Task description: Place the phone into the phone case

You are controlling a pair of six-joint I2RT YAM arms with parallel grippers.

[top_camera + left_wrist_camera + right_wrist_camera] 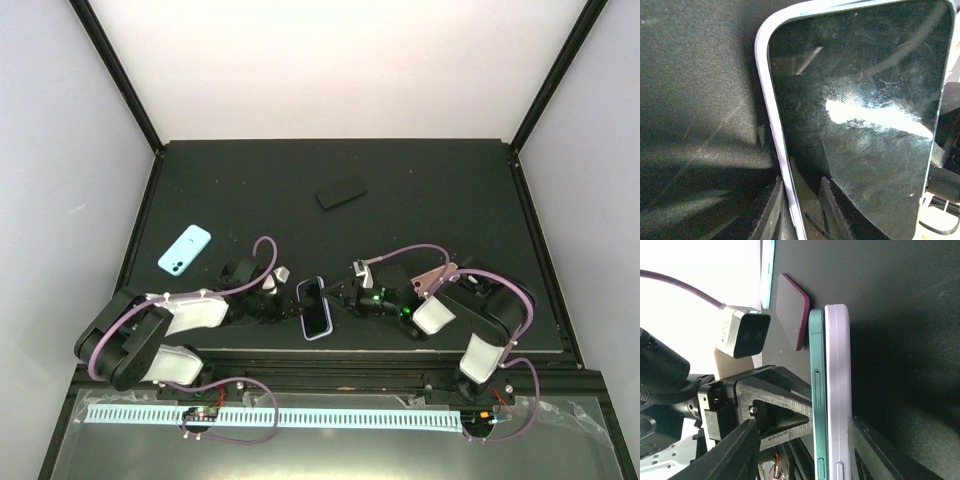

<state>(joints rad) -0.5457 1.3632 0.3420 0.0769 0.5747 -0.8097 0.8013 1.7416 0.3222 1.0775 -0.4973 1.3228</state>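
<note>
The left gripper (797,210) is partly open. It presses from above at the left edge of the phone (860,125) and the purple case (771,110) under it, with one finger on the glass and one at the rim. The right gripper (802,450) is open wide. Its fingers (862,445) sit on both sides of the phone, and only the one on the case side touches. The phone lies screen up between the two grippers, near the front of the black table (420,200). Its green side shows above the case wall. A light blue thing (185,250) shaped like a phone lies far to the left. A black thing (341,191) of the same shape lies further back.
</note>
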